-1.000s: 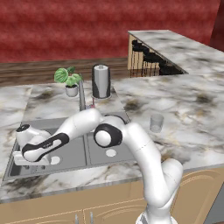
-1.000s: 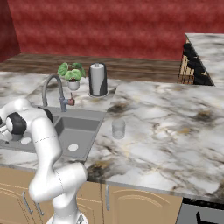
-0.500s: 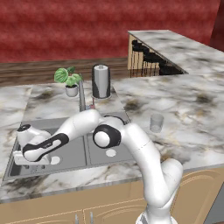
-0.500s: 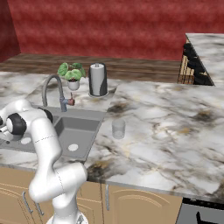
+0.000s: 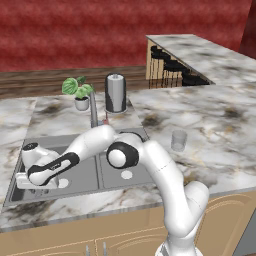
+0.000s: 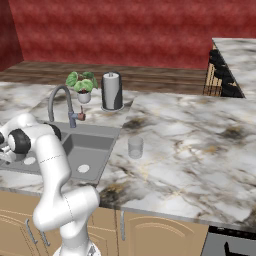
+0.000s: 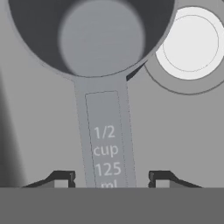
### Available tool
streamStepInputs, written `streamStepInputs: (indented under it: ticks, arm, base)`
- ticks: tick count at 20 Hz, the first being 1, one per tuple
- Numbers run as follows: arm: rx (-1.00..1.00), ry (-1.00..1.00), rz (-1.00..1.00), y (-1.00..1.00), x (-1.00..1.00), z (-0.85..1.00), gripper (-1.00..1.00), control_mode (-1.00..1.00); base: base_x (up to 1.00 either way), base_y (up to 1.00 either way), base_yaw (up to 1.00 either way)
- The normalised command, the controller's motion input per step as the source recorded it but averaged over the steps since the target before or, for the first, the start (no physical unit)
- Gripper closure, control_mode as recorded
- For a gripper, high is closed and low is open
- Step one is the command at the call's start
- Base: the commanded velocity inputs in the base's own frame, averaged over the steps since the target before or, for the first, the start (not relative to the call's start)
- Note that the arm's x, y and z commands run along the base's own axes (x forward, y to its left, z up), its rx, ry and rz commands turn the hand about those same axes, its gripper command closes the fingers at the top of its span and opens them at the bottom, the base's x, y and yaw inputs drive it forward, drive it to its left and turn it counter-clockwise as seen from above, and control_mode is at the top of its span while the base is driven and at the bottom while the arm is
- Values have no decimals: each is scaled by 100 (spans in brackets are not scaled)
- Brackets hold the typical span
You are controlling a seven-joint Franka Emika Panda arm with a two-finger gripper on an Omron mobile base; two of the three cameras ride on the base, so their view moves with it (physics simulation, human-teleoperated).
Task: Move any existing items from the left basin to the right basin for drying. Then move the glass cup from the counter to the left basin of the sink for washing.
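End effector [image 7: 109, 179] low in the left basin [image 5: 85, 175], jaws apart, one either side of the grey cup's handle, not yet touching it. Grey cup [image 7: 92, 37] sits on the basin floor, handle pointing to 6 o'clock in hand view; white drain [image 7: 191, 42] at its 3 o'clock. Glass cup [image 5: 178, 140] upright on the tabletop [image 5: 210, 125], at 3 o'clock of the sink [image 6: 95, 145].

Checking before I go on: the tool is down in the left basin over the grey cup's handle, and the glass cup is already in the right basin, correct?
Not quite. The glass cup stands on the counter, as the right base view shows.
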Motion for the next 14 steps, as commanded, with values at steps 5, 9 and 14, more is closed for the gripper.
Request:
streamStepInputs:
  ticks: [5, 9, 14]
  arm:
    - [0, 0, 0, 0, 0, 0, 100, -100]
    - [0, 0, 0, 0, 0, 0, 100, -100]
    - [0, -1, -2, -1, -5, 15, 100, -100]
  base:
    - [0, 0, 0]
    - [0, 0, 0]
    - [0, 0, 0]
